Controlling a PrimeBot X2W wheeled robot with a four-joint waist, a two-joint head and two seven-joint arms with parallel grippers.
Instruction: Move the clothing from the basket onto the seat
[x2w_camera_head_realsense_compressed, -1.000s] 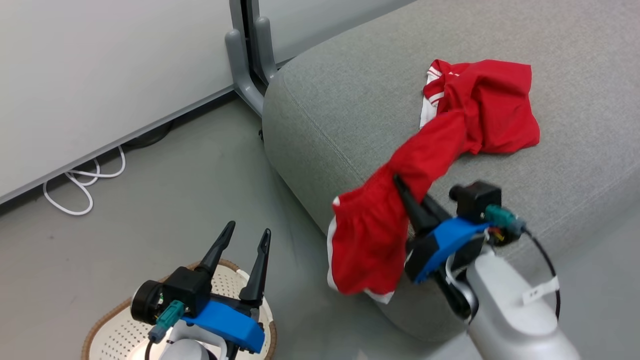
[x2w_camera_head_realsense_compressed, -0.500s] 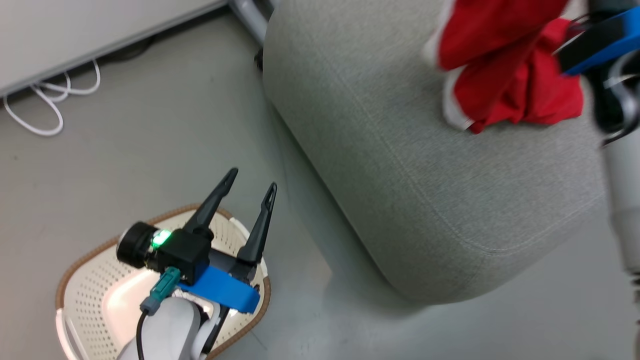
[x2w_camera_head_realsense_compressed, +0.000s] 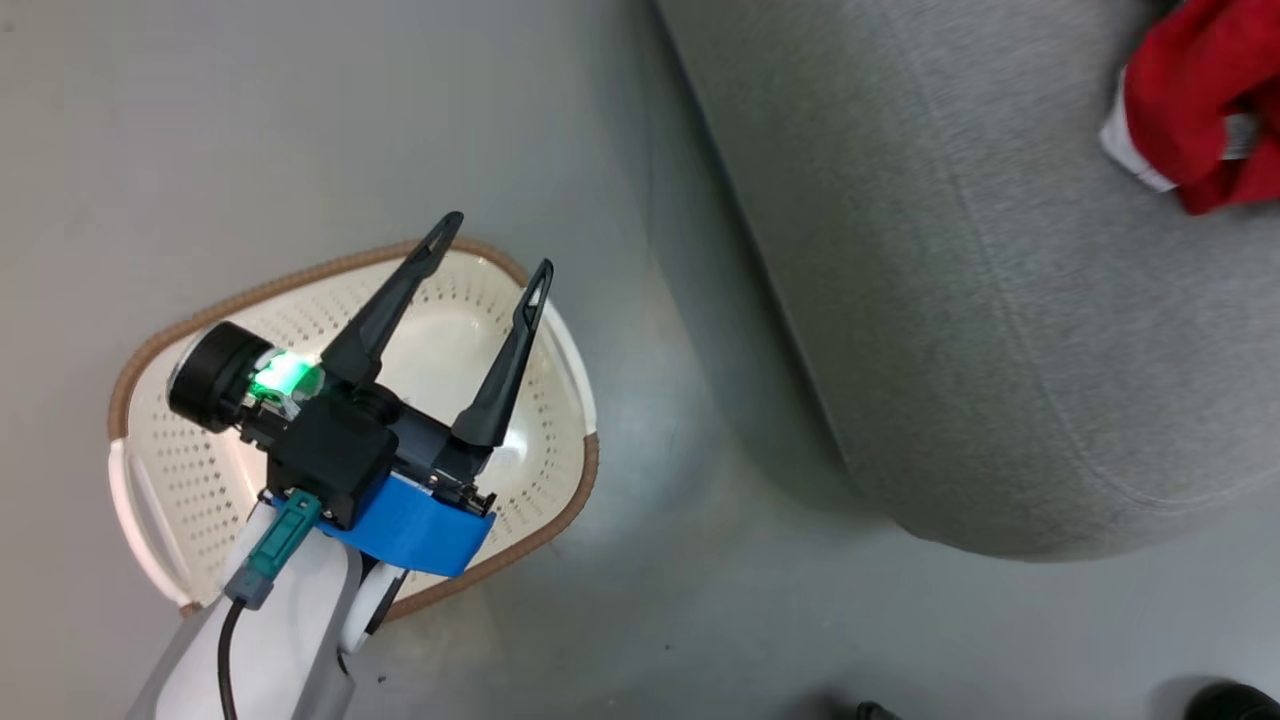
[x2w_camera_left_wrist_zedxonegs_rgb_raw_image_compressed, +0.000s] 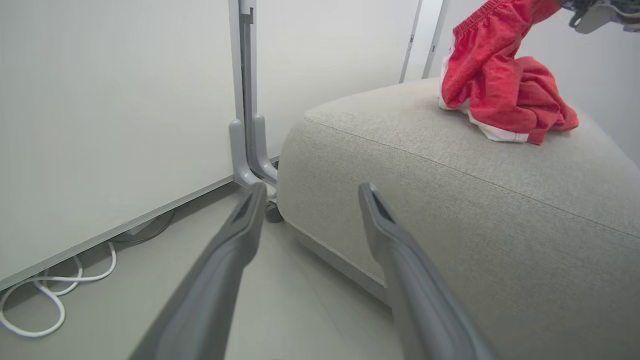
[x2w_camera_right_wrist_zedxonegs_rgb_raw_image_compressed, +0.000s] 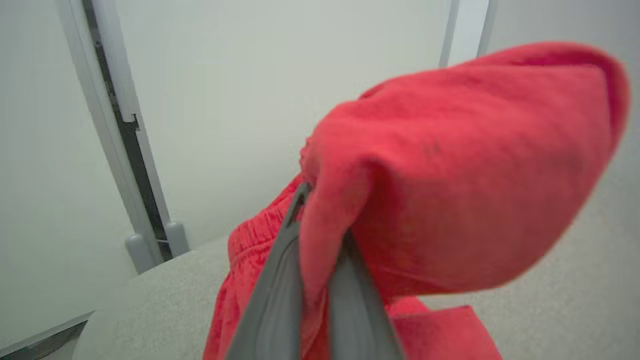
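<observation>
Presently we find the left gripper poised over the basket, its two fingers spread wide and holding nothing. We note that the basket stands on the floor just beside the seat. The right gripper has its fingers pressed together, pinching a fold of the clothing, and the red fabric drapes over the fingertips. Below the grip, we record the clothing bunched on top of the seat, white trim showing along its lower edge.

Head view steeply downward, left wrist low, right wrist close-up, all 3 share seat
</observation>
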